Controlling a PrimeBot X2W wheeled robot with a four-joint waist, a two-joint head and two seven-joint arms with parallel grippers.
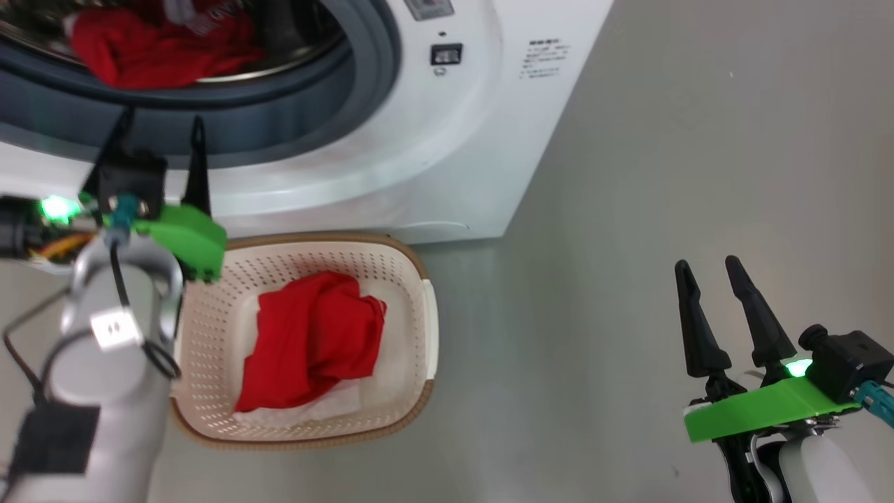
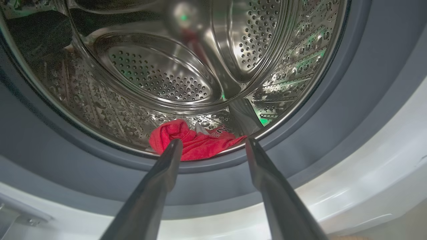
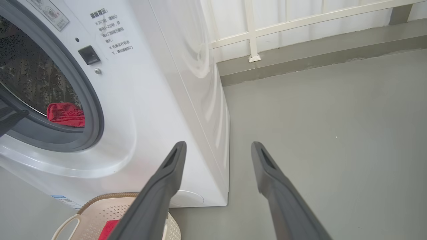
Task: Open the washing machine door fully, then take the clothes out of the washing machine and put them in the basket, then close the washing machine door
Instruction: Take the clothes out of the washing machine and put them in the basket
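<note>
The washing machine stands on the grey floor with the mouth of its steel drum uncovered. The basket sits on the floor right against the foot of the machine, below the opening. In the basket lies a crumpled red garment, with a white cloth peeking out from under it along the near side. More red clothes lie inside the drum, heaped low at the front just behind the grey rubber ring (one of them carries white lettering, too small to read from here).

The left tool is raised in front of the lower part of the opening. Its two dark fingers are spread apart and empty, with the tips level with the rubber ring and aimed into the drum. From its wrist camera the red clothes show between the two fingertips, just beyond them; whether a tip touches the fabric I cannot tell. The pale forearm behind it reaches over the left side of the basket.

The right tool hangs well off to the right, over the floor beside the machine's corner. It is released too, with its fingers parted and nothing between them. Past it, a white railing runs along the wall behind the machine.
</note>
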